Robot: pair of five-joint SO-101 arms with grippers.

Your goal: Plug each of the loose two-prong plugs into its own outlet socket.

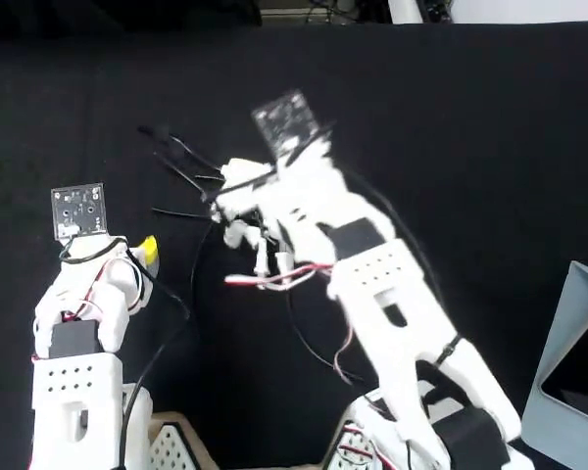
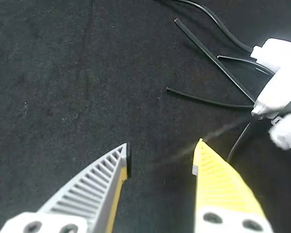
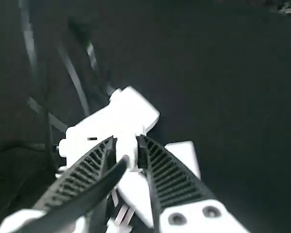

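My right gripper (image 3: 126,145) is shut on a white two-prong plug (image 3: 117,120), which it holds above the black table. From above, the same gripper (image 1: 237,201) and plug (image 1: 243,179) sit mid-table among thin black cables (image 1: 181,162). A small square circuit board (image 1: 289,117) sits on my right wrist, looking blurred. A second circuit board (image 1: 78,210) sits at the left, on top of my left wrist. The left gripper (image 2: 160,155) is open over bare black cloth, one finger grey and the other yellow. The white plug (image 2: 280,80) and black cables (image 2: 208,51) lie off to its side.
A grey open box (image 1: 576,362) stands at the right edge of the table. The right arm's red and white wires (image 1: 274,279) hang under its wrist. Black cloth (image 1: 490,147) covers the far right and the near middle.
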